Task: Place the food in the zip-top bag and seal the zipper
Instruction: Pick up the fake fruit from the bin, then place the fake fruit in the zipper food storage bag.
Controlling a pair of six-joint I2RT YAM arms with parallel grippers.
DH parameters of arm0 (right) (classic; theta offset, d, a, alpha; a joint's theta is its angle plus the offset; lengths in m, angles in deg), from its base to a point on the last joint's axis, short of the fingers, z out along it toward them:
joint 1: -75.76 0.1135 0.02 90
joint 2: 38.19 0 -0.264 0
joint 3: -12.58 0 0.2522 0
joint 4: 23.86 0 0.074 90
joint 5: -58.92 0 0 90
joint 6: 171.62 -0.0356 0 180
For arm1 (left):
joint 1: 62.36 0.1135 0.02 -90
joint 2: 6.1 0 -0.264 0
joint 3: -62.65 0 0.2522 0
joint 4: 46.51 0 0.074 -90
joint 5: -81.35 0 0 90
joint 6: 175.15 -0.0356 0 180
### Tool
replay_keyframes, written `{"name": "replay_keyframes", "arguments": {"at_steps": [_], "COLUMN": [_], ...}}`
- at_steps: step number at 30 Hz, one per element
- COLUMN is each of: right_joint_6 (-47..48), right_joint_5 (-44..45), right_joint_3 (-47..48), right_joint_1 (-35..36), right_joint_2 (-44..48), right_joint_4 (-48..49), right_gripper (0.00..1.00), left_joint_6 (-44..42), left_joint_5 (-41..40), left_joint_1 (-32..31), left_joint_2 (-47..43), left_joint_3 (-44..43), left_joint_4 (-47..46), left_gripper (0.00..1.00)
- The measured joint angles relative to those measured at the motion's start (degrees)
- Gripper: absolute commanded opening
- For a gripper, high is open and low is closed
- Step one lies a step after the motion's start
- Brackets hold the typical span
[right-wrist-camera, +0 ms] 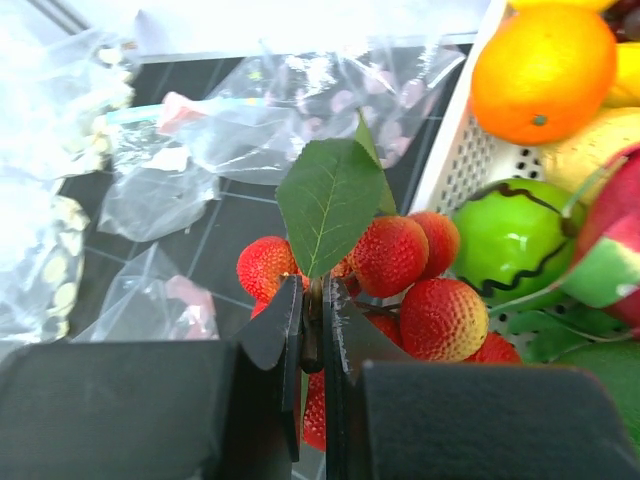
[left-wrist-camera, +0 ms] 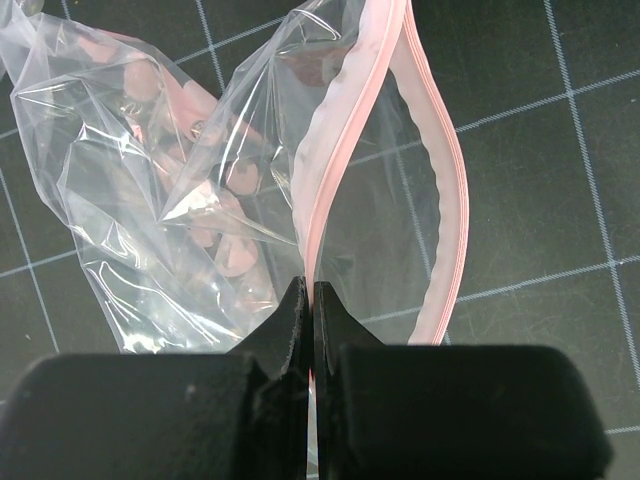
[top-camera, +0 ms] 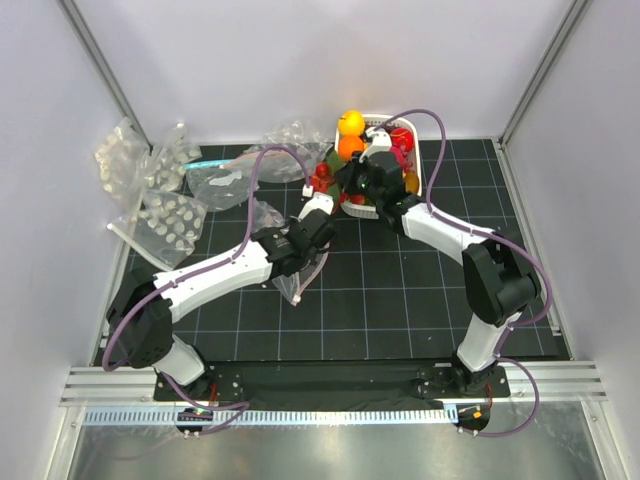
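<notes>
Black gridded mat [top-camera: 380,290] below, the right gripper [right-wrist-camera: 312,292] is clamped on the strawberries [right-wrist-camera: 410,265] just outside the white basket [right-wrist-camera: 448,160]. Left of and nearer than the basket, the left gripper [left-wrist-camera: 308,292] pinches the zipper [left-wrist-camera: 335,160] of the gaping bag [left-wrist-camera: 150,200].

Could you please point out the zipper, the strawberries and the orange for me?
zipper [left-wrist-camera: 330,130]: left wrist view, on the left pink strip.
strawberries [right-wrist-camera: 390,255]: right wrist view, on an upper berry.
orange [right-wrist-camera: 540,70]: right wrist view, middle of its peel.

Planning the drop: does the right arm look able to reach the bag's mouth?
Probably yes: the left end effector holds the zipper, its two strips gaping apart, and the mat beside it looks bare.
</notes>
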Motion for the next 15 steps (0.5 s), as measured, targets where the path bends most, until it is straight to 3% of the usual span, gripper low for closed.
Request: {"name": "replay_keyframes", "arguments": {"at_steps": [8,15], "right_joint_6": [-2.25,-4.04], "right_joint_5": [-3.39,-3.34], "right_joint_3": [-1.25,-6.82], "right_joint_1": [0.02,0.17], "right_joint_2": [2.99,14.84], "right_joint_4": [1.64,0.72], "right_gripper": [0.01,0.01], "left_joint_6": [-0.04,-0.02], "left_joint_5": [-1.14,-1.16], "left_joint_1": [0.0,0.0], "left_joint_2": [0.02,0.02], "left_joint_3": [0.0,0.0], "left_joint_4": [0.2,0.55], "left_gripper": [0.0,0.0]}}
